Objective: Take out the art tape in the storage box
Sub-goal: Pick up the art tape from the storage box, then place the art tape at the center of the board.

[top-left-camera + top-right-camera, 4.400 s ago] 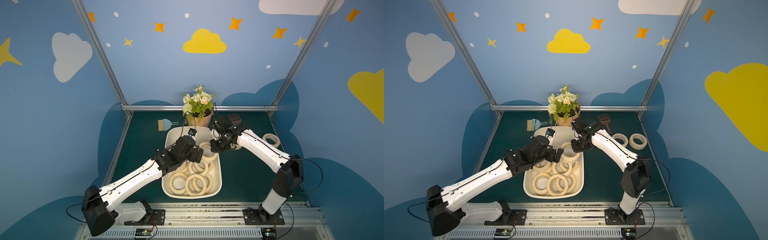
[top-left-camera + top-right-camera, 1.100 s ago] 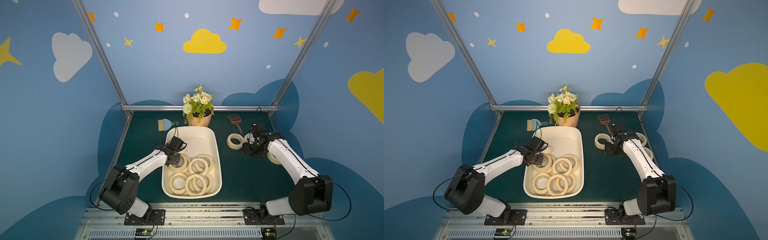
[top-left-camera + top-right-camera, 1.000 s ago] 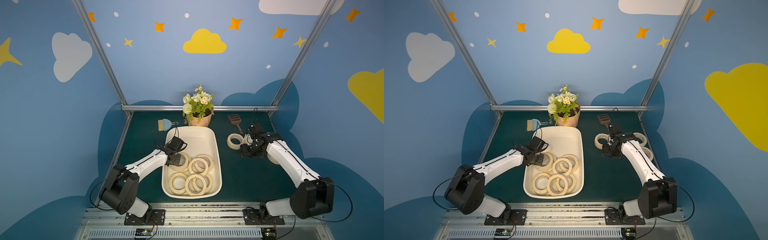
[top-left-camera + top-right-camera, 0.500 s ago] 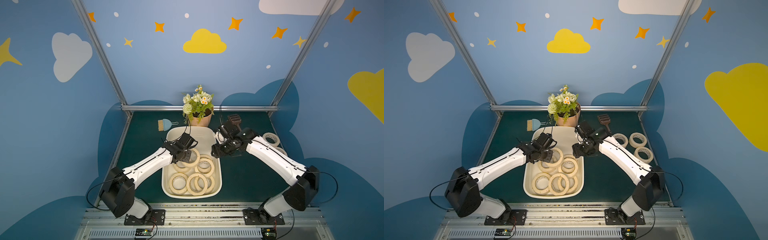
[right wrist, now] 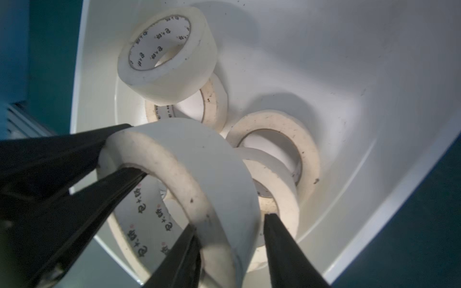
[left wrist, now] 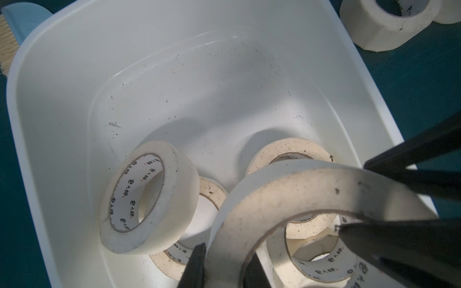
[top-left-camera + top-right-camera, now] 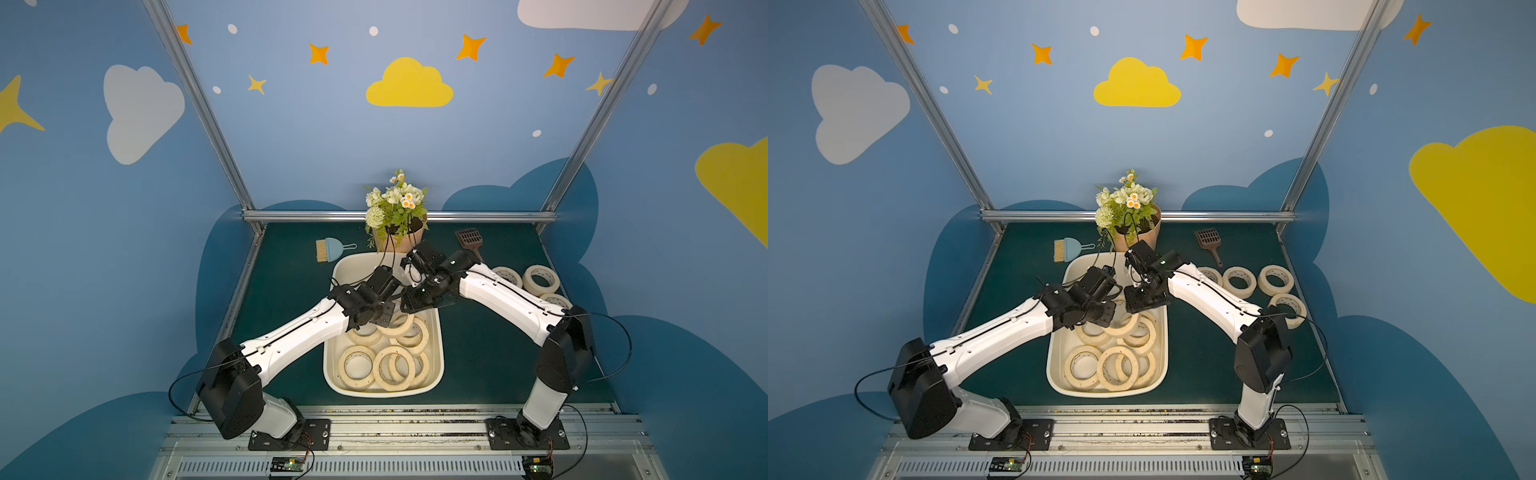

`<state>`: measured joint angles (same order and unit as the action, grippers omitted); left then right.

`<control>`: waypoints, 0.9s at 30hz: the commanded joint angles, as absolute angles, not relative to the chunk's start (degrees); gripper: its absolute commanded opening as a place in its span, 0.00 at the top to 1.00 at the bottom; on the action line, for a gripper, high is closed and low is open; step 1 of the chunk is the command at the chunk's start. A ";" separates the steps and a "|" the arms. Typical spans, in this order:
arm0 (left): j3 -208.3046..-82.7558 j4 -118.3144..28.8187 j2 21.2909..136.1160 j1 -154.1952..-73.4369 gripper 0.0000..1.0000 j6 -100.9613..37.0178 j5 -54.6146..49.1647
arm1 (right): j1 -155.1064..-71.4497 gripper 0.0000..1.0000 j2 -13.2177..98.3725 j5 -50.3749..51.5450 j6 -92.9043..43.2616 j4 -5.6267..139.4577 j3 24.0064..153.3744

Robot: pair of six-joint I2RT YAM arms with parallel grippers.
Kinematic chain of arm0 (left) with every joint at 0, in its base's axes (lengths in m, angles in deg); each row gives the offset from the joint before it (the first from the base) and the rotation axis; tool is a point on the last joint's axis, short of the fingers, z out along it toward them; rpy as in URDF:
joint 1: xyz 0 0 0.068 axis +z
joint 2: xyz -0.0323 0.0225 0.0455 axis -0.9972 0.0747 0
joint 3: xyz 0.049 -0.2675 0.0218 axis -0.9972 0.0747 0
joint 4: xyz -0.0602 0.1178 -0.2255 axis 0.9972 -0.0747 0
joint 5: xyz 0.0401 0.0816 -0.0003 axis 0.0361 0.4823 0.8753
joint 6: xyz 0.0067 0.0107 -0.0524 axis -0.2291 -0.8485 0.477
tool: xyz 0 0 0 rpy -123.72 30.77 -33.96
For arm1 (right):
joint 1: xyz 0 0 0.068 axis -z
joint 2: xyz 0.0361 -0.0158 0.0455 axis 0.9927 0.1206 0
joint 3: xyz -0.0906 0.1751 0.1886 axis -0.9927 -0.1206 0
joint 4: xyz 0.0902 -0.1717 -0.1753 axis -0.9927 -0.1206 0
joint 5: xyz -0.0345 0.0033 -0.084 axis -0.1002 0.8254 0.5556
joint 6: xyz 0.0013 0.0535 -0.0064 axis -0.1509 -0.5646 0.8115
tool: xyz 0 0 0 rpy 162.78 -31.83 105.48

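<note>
The off-white storage box [image 7: 438, 353] [image 7: 1054, 357] lies mid-table with several cream art tape rolls [image 7: 357, 365] in its near half. One art tape roll [image 6: 287, 189] [image 5: 199, 154] hangs tilted above the others. My left gripper [image 6: 224, 264] [image 7: 386, 318] is shut on its wall at one side. My right gripper [image 5: 229, 234] [image 7: 409, 305] straddles the wall opposite, one finger inside the core and one against the outside, closing on it. Both wrists meet over the box's middle.
More tape rolls [image 7: 540, 280] [image 7: 1237, 282] lie on the green mat right of the box. Behind the box stand a peach flower pot [image 7: 399, 237], a blue hand brush [image 7: 330, 249] and a brown scoop [image 7: 469, 239]. Metal frame rails border the mat.
The right arm swung from the rolls on the mat to over the box and its jaws began closing on the roll. The left gripper lifted that roll toward the box's middle.
</note>
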<state>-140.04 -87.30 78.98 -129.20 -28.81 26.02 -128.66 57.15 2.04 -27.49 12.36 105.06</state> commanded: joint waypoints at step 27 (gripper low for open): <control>-127.18 -79.46 67.19 -119.12 0.07 -34.52 28.63 | -100.46 1.00 29.79 21.97 -26.39 6.22 83.01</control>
<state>-127.25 -79.23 64.66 -119.45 -31.72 28.20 -104.79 32.54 16.86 -26.68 7.92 87.57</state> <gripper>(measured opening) 0.937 0.201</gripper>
